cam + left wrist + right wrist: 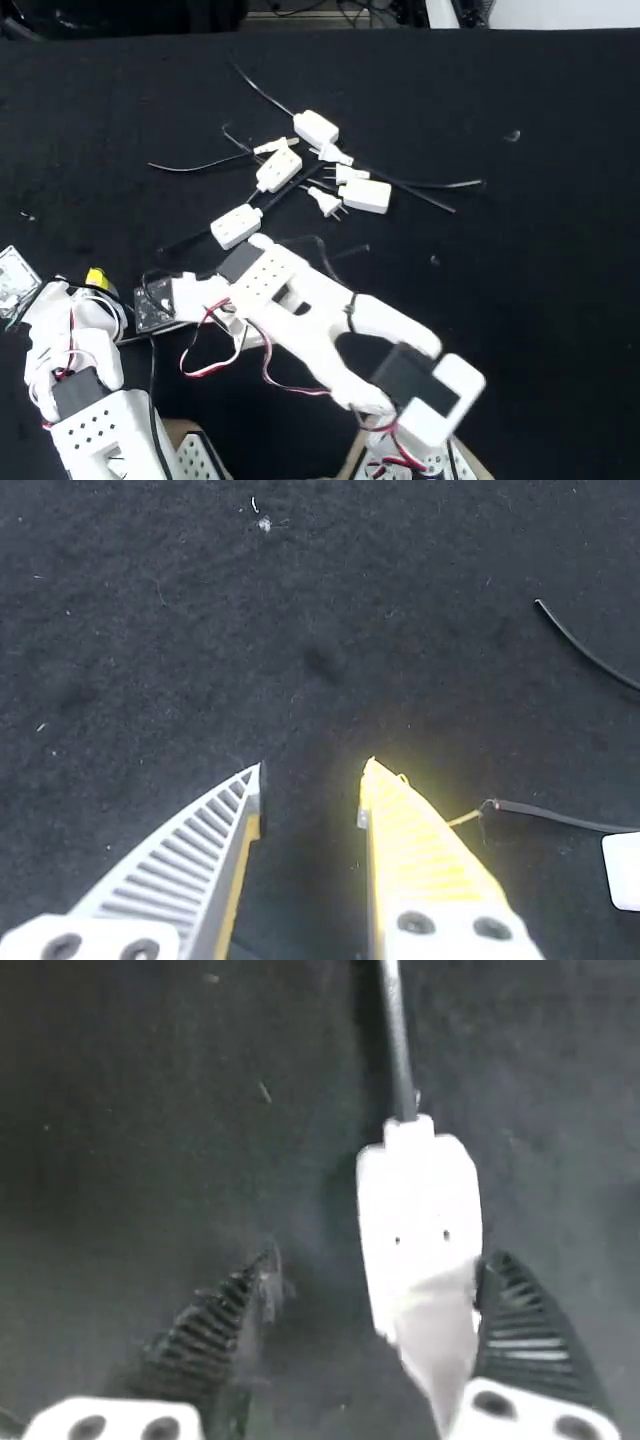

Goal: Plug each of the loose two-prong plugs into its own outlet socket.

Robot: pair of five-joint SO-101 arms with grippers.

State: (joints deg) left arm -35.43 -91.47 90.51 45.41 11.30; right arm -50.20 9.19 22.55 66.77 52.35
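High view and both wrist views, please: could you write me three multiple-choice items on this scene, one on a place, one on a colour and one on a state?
1. Where is the right hand? A. at a white socket; B. at the table's far right corner; C. on top of a yellow box.
2. What colour is one finger of the left hand? A. red; B. yellow; C. blue.
3. How is the left hand? A. shut on a plug; B. shut, empty; C. open, empty.

Answers: 1 A, the socket lies in the gap between its fingers in the right wrist view; 2 B, that finger is yellow beside a white one; 3 C, bare black cloth shows between its parted fingers.
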